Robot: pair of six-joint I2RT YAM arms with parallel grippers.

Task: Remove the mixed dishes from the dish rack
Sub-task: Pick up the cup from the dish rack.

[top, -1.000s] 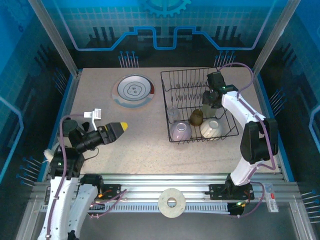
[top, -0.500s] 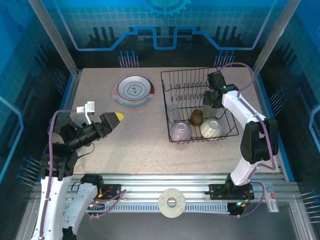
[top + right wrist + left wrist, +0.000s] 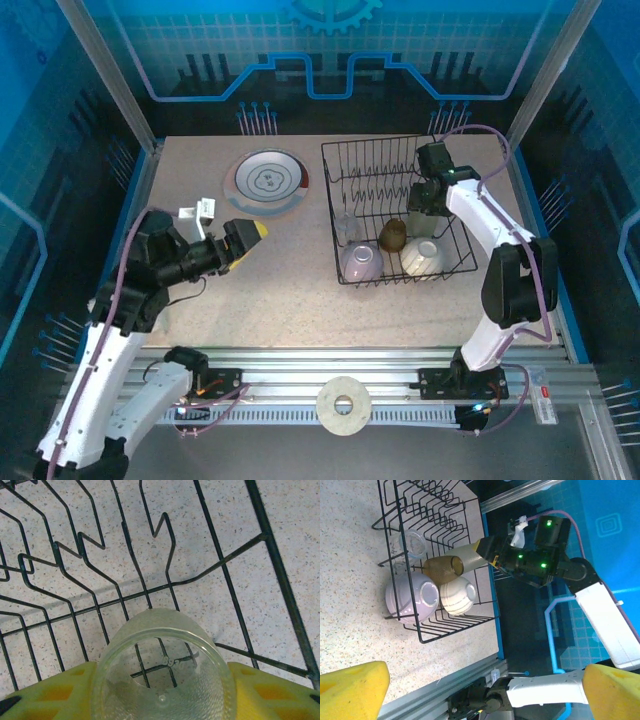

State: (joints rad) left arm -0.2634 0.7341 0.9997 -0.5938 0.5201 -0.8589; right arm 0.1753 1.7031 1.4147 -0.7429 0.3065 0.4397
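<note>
The black wire dish rack (image 3: 327, 192) stands at the right of the table. In it lie a lavender bowl (image 3: 360, 262), a white ribbed bowl (image 3: 422, 256), a brown cup (image 3: 392, 235) and a clear glass (image 3: 345, 228). My right gripper (image 3: 420, 196) hangs over the rack's right side, shut on a frosted glass (image 3: 162, 670) with its yellow fingers (image 3: 260, 690) on both sides of it, above the rack wires (image 3: 145, 592). My left gripper (image 3: 246, 240) is open and holds nothing, over bare table left of the rack. Its wrist view looks at the rack (image 3: 451, 631) and bowls (image 3: 411, 599).
A round plate (image 3: 267, 181) with a red-and-grey rim lies flat on the table left of the rack. Blue rails edge the table on both sides, and an aluminium rail runs along the near edge (image 3: 340, 360).
My left arm has moved only a little, its gripper still open. The right gripper has held still with the glass.
</note>
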